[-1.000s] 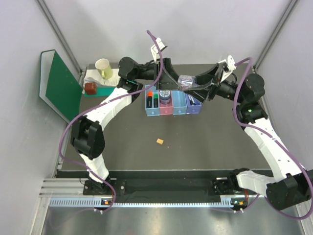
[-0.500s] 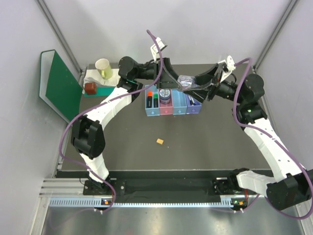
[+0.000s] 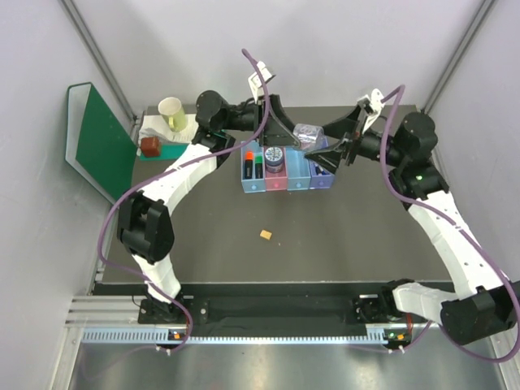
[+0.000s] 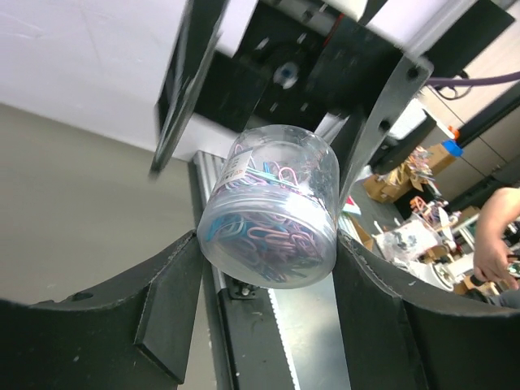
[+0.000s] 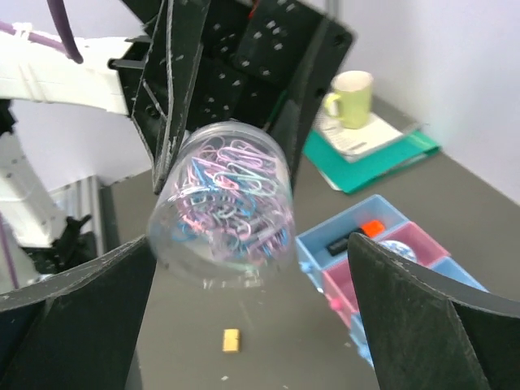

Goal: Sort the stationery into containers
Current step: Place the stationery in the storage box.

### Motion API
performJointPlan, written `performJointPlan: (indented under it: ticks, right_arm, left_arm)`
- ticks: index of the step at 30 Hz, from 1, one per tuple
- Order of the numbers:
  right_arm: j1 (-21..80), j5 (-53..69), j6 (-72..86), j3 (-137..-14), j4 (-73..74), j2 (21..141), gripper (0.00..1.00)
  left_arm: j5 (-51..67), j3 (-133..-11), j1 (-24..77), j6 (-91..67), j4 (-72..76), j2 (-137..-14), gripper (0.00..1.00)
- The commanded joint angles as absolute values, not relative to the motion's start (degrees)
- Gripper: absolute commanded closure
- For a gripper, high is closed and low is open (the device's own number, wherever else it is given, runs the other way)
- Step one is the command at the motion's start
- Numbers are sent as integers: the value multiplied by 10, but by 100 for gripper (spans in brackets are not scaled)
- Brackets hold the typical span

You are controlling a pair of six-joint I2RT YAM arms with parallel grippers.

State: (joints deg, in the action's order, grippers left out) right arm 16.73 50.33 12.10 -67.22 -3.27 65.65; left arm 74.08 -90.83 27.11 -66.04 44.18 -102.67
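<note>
Left gripper (image 4: 266, 264) clamps clear tub (image 4: 272, 215); right gripper (image 5: 252, 244) spread

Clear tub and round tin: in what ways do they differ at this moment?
The clear tub is see-through and shows coloured paper clips; the round tin has a blue-patterned top. The tub is gripped in the air by the left claw; the tin sits in the pink bin. Both are round.

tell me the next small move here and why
Probably draw the right end effector straight back: its jaws stand wide, with gaps either side of the clear tub, which the left end effector grips. Once it is clear, the left can lower the tub toward the bins.
</note>
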Motion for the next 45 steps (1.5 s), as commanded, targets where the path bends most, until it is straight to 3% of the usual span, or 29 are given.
performJointPlan:
  ticks: [1, 7, 10, 11, 15, 21, 28, 45]
  right_arm:
    - [131, 491, 51, -740, 58, 644, 0]
    - [73, 502, 9, -761, 126, 622, 0]
    - [62, 484, -39, -766, 163, 612, 1]
    - [59, 478, -51, -768, 186, 609, 0]
    - [57, 447, -118, -765, 241, 599, 0]
    - [55, 359, -163, -755, 287, 577, 0]
    - [33, 253, -199, -744, 331, 539, 0]
    - [13, 234, -207, -704, 356, 472, 1]
  left_arm:
    - [758, -897, 237, -606, 409, -1005, 73]
    - [778, -870, 189, -606, 416, -1031, 84]
    - [784, -888, 177, -517, 327, -1041, 85]
    - [781, -916, 174, -474, 207, -1046, 85]
    - [676, -1081, 180, -58, -252, -1102, 88]
    - [533, -1295, 198, 109, -483, -1268, 92]
    - [344, -1364, 240, 217, -533, -1315, 92]
    - [132, -1407, 343, 352, -491, -1360, 99]
